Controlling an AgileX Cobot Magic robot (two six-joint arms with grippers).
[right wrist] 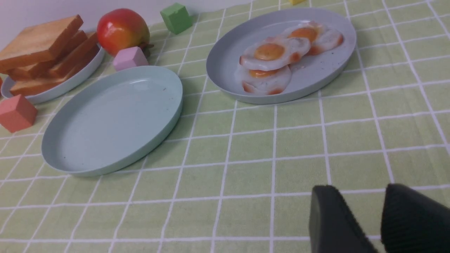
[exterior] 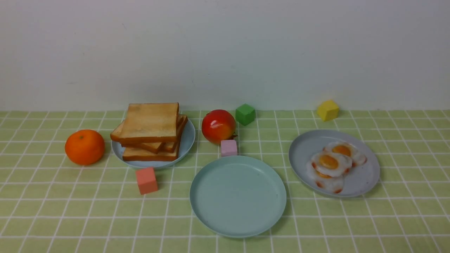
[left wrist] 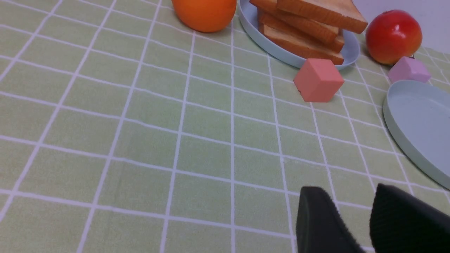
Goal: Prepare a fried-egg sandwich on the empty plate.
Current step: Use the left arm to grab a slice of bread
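Note:
The empty plate, wide and pale teal, lies bare at the front middle of the table. It also shows in the left wrist view and the right wrist view. Several toast slices are stacked on a small pale-blue plate at the back left. Three fried eggs overlap on a grey-blue plate at the right. No assembled sandwich is in view. My left gripper is open and empty over bare cloth, short of the toast. My right gripper is open and empty, short of the egg plate. Neither arm shows in the front view.
An orange sits left of the toast plate and a red apple behind the teal plate. A salmon cube, a pink cube, a green cube and a yellow cube stand about. A wall closes the back.

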